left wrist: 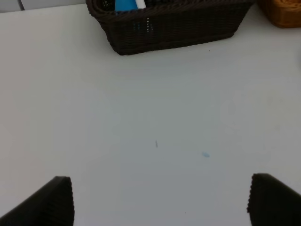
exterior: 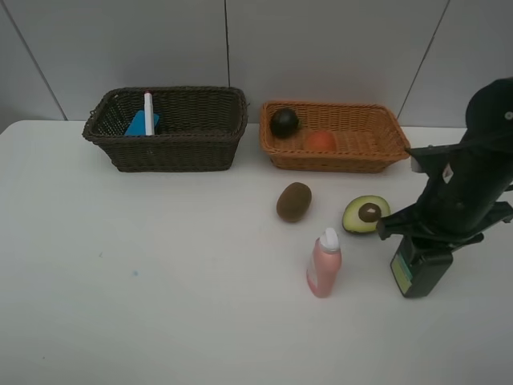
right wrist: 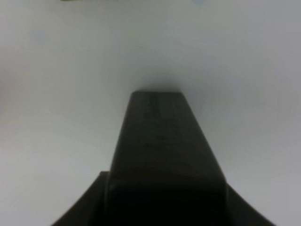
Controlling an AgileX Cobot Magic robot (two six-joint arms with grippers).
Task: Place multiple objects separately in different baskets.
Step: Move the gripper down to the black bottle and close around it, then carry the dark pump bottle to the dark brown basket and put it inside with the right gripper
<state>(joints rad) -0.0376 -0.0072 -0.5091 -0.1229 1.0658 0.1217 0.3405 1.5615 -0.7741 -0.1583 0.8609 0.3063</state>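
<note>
The dark green box (exterior: 418,271) stands upright at the right of the table, and my right gripper (exterior: 418,241) comes down over its top, shut on it. The right wrist view is filled by the box (right wrist: 162,141), with the fingers pressed to its sides. A pink bottle (exterior: 324,265) stands to its left. The halved avocado (exterior: 365,214) and brown kiwi (exterior: 294,201) lie behind. The dark brown basket (exterior: 172,148) holds a blue eraser (exterior: 140,124) and a white marker (exterior: 148,112). The orange basket (exterior: 337,156) holds a mangosteen (exterior: 284,122) and an orange bun (exterior: 321,140). My left gripper (left wrist: 160,202) hangs open above bare table.
The white table (exterior: 160,273) runs back to a grey wall. In the left wrist view the dark basket (left wrist: 174,28) lies ahead, with a corner of the orange basket (left wrist: 284,14) beside it. The avocado lies close to my right arm.
</note>
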